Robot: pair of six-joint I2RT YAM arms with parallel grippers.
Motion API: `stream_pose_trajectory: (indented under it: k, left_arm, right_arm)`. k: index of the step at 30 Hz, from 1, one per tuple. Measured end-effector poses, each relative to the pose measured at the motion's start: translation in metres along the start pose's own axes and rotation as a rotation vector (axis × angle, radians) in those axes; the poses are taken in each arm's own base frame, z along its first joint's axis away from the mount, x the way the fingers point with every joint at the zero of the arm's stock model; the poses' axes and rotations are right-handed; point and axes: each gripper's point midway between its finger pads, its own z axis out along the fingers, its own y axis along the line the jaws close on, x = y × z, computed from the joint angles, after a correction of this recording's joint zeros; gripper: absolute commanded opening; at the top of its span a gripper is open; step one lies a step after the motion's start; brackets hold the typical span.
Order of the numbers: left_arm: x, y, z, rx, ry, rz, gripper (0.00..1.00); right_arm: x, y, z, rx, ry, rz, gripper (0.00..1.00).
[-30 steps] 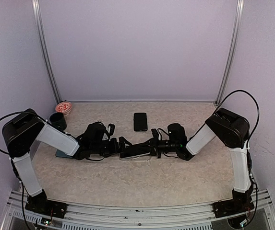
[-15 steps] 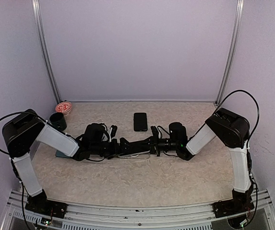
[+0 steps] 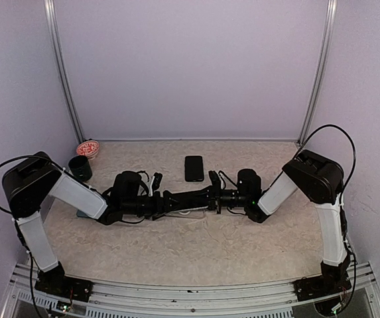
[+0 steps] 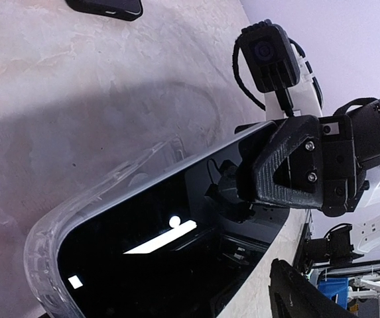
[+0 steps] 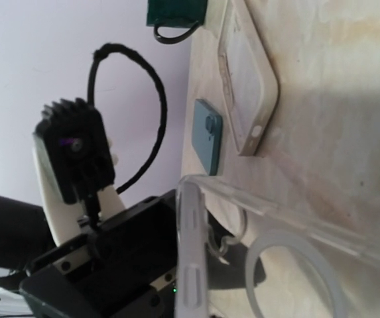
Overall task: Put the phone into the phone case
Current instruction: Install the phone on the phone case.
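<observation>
looks partly done: black phone (image 4: 176,252) only partly in the clear case (image 4: 47,228) at the middle of the desk (image 3: 196,255). right-hand end still out; likely left to press home and let go. right jaws together, holding up the phone's right-hand end; left jaws at the other end, apart or clamped cannot tell. mottled beige stone-look top, plain lilac walls (image 3: 196,66), metal rails (image 3: 62,79) at both far corners.

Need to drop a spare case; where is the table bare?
Bare: the near strip of table, nearer than the clear case, and the far side right of the black phone. Crowded: the middle around that case, and the far-left cup and bowl.
</observation>
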Motion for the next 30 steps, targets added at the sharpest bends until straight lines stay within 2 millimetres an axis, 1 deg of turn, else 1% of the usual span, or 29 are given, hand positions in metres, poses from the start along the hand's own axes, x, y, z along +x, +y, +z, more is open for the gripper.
stream_pose_trajectory:
  k: [8, 11, 23, 26, 30]
  left_arm:
    - [0.0004, -0.0008, -0.0009, 0.012, 0.011, -0.014, 0.71]
    - [0.0009, -0.0012, -0.0010, 0.015, 0.014, -0.015, 0.66]
    - [0.0038, -0.0034, -0.0018, 0.033, 0.036, -0.029, 0.66]
    - [0.0046, -0.0041, -0.0018, 0.037, 0.041, -0.028, 0.62]
    - [0.0045, -0.0039, -0.0020, 0.037, 0.042, -0.029, 0.51]
  right_arm:
    - [0.0017, -0.0018, -0.0008, -0.037, 0.007, -0.006, 0.00]
    - [0.0023, -0.0020, -0.0011, -0.046, 0.011, -0.002, 0.00]
    - [0.0059, -0.0048, -0.0014, -0.094, 0.023, 0.011, 0.00]
    - [0.0062, -0.0032, -0.0005, -0.099, 0.031, 0.007, 0.00]
    - [0.0068, -0.0018, -0.0004, -0.104, 0.037, 0.002, 0.00]
